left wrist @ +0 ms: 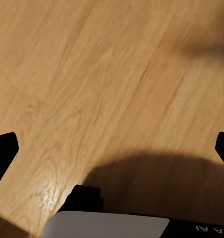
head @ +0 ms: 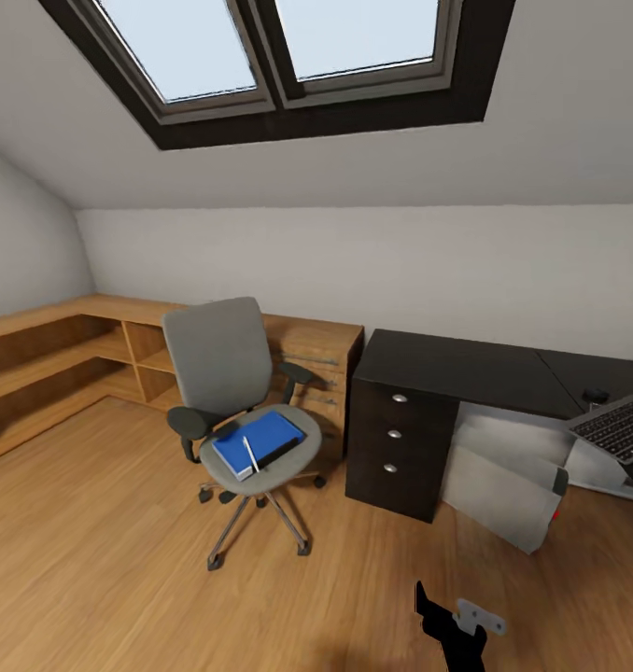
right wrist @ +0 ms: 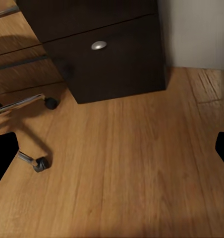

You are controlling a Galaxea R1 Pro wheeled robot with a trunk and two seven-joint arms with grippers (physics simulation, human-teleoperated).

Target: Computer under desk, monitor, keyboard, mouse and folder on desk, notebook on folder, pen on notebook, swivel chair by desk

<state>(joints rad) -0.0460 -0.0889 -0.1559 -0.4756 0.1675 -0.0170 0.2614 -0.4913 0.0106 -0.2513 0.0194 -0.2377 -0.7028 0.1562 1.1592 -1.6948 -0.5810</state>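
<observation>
Down low, the right gripper point(right wrist: 112, 148) hangs wide open and empty over bare wooden floor point(head: 102, 560), and the left gripper point(left wrist: 112, 148) is the same. Ahead and left, well apart from both, the folder point(head: 258, 441) lies on the swivel chair point(head: 232, 392) seat, long axis slanting toward the desk point(head: 466, 369). Open floor all the way; beyond, the keyboard point(head: 620, 425) overhangs the desk's front edge.

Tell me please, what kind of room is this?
It looks like an attic room used as a home office. A skylight sits in the sloped ceiling, and a black desk with a drawer unit stands beside a grey swivel chair on wooden floor.
</observation>
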